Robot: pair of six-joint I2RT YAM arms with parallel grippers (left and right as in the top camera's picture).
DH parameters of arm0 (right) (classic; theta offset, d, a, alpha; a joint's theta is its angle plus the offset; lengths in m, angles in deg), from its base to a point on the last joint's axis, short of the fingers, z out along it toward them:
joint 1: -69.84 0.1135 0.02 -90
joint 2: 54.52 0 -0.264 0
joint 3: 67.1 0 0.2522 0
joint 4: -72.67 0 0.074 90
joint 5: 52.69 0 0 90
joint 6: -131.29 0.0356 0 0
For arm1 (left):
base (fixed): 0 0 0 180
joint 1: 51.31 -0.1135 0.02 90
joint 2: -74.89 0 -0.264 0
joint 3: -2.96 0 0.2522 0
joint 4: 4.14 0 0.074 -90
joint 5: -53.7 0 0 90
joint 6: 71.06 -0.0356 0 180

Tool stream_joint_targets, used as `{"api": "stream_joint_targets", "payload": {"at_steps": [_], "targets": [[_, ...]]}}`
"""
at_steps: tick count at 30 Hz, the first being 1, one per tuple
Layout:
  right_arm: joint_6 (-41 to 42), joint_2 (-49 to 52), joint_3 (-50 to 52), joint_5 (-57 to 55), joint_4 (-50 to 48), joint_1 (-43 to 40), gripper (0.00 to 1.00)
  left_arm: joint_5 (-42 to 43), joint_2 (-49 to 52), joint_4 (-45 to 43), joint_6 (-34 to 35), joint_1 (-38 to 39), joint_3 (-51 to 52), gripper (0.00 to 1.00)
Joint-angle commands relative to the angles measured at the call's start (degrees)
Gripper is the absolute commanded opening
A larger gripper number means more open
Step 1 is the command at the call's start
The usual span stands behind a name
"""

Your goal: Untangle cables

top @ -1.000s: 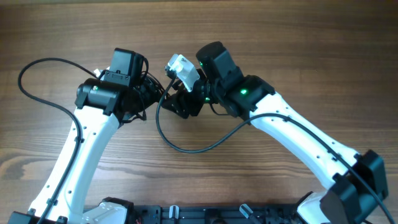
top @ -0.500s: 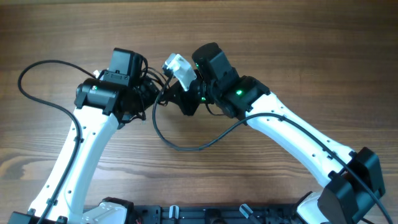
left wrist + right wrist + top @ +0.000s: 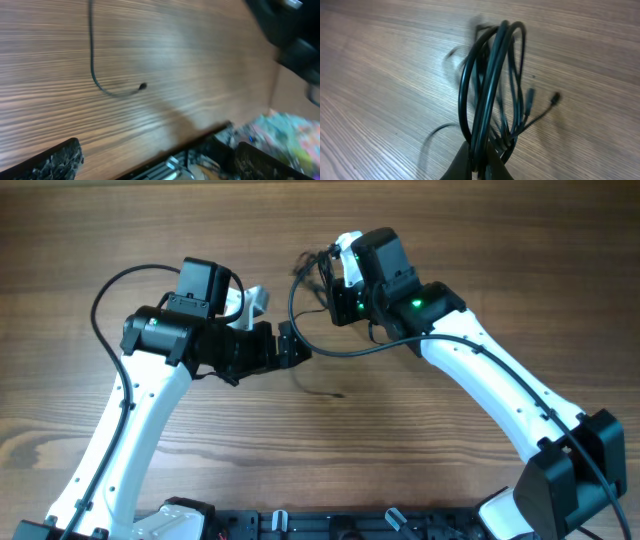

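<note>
Right wrist view, lower centre: you see right gripper (image 3: 479,164) clamped on cables (image 3: 489,75); left gripper (image 3: 157,159) spread wide, holding nothing.

The cables (image 3: 490,75) loop up out of the right claw (image 3: 479,162), above the bench (image 3: 380,60). A loose cable end (image 3: 107,90) lies on the bench ahead of the left claw (image 3: 155,165), apart from it.

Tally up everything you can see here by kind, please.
Robot arms: 2 (left arm, right arm)
Cable bundle, held in right gripper: 1
Cable end lying on table: 1
Total: 4
</note>
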Motion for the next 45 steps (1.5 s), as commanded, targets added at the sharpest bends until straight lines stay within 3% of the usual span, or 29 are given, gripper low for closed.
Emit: {"api": "stream_joint_targets", "payload": {"at_steps": [1, 6, 9, 10, 12, 13, 15, 17, 18, 22, 25, 26, 33, 40, 45], "targets": [[1.42, 0.52, -0.2, -0.13, 0.87, -2.03, 0.04, 3.96, -0.37, -0.37, -4.76, 0.0, -0.17, 1.0], [-5.29, 0.42, -0.22, 22.14, -1.6, -3.17, 0.04, -5.35, -0.37, -0.39, -4.52, -0.02, -0.17, 1.0], [-6.27, 0.42, -0.22, 22.29, -1.68, -3.17, 0.04, -7.37, -0.37, -0.37, -4.52, 0.0, -0.17, 1.0], [-6.29, 0.42, -0.22, 17.18, -0.52, -3.17, 0.06, -7.37, -0.37, -0.37, -4.52, -0.02, -0.17, 1.0], [2.08, 0.42, -0.22, -3.45, 5.11, -3.17, 0.41, -7.37, -0.37, -0.44, -4.52, -0.02, -0.17, 1.0], [5.7, 0.42, -0.22, -12.63, 9.11, -3.17, 0.41, -7.37, -0.37, -0.68, -4.52, -0.02, -0.17, 1.0], [6.62, 0.42, -0.22, -18.12, 14.53, -3.17, 0.67, -7.37, -0.37, -1.44, -4.5, -0.02, -0.17, 1.0], [6.45, 0.42, -0.22, -18.05, 19.47, -3.17, 0.75, -7.37, -0.37, -2.38, -4.5, 0.0, -0.17, 1.0], [5.42, 0.42, -0.22, -16.2, 20.81, -3.15, 0.75, -7.37, -0.37, -2.78, -4.5, 0.0, -0.17, 1.0], [-16.52, 0.59, -0.22, 11.13, 17.59, -3.15, 0.72, -12.98, -0.37, -4.74, -1.81, 0.0, -0.17, 1.0], [-17.16, 0.81, -0.22, 11.5, 12.59, -3.15, 0.35, -22.51, -0.37, -4.92, 4.59, -0.02, -0.17, 1.0], [-17.16, 0.92, -0.2, 11.52, 10.73, -3.15, 0.28, -25.16, -0.37, -4.92, 6.32, 0.0, -0.17, 1.0], [-17.11, 5.7, -0.2, 16.74, 3.82, -3.04, 0.28, -39.12, -0.37, -4.96, 18.34, -0.15, -0.17, 1.0], [-16.61, 11.13, -0.2, 20.57, 0.26, -3.04, 0.31, -39.06, -0.37, -4.7, 18.43, -0.17, -0.17, 1.0], [-13.88, 11.21, -0.2, 20.57, -1.7, -2.93, 0.22, -39.04, -0.37, -4.63, 18.45, -0.17, -0.17, 1.0]]}}
